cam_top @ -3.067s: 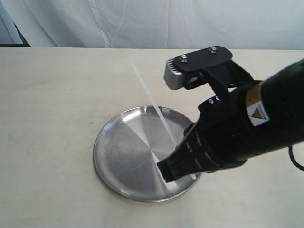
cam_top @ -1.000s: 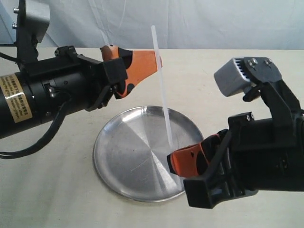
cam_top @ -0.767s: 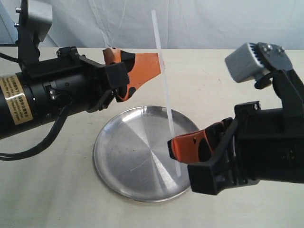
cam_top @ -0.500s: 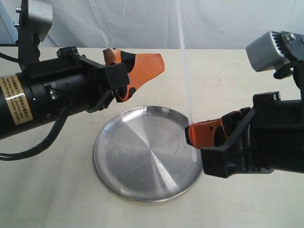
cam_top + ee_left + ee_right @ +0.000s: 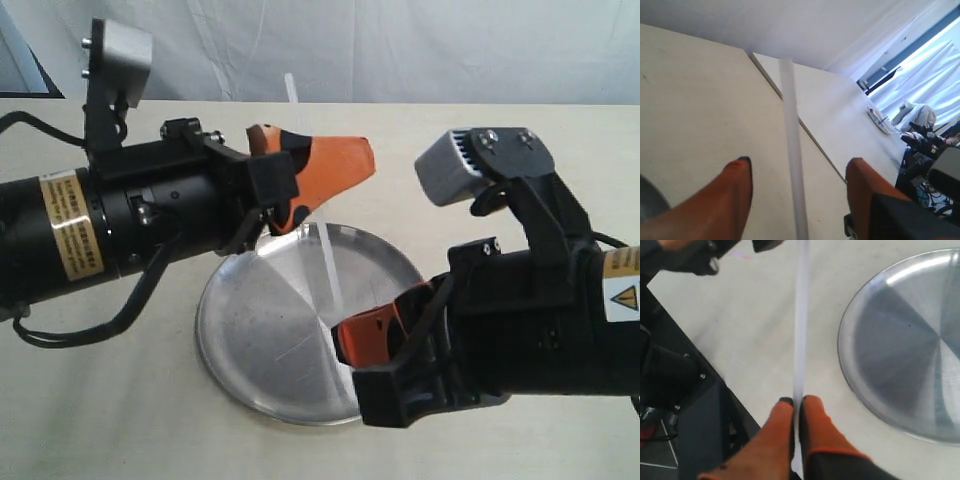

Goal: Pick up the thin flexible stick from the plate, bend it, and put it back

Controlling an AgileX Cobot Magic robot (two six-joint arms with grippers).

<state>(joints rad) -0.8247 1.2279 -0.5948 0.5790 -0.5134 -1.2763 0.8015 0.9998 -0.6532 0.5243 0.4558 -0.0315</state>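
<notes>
The thin flexible stick [image 5: 328, 265] is a translucent white strip standing steeply over the plate [image 5: 250, 330], a round silver dish. My right gripper [image 5: 352, 345] is shut on the stick's lower end above the plate's near right part. In the right wrist view the stick [image 5: 801, 315] runs straight out from between the pressed orange fingers [image 5: 812, 420], with the plate [image 5: 900, 340] beside it. My left gripper [image 5: 312, 150] hangs open above the plate's far rim. In the left wrist view the stick [image 5: 791, 130] passes between the spread fingers [image 5: 735, 195] without touching either.
The pale tabletop [image 5: 120, 400] spreads around the plate. A white curtain [image 5: 400, 50] hangs behind the table's far edge. Both black arm bodies [image 5: 110, 220] crowd the space above the plate from either side.
My right gripper has moved left and down over the plate, carrying the stick, which now leans back toward the left. The left gripper has shifted right, and the stick's upper part now lies between its fingers.
</notes>
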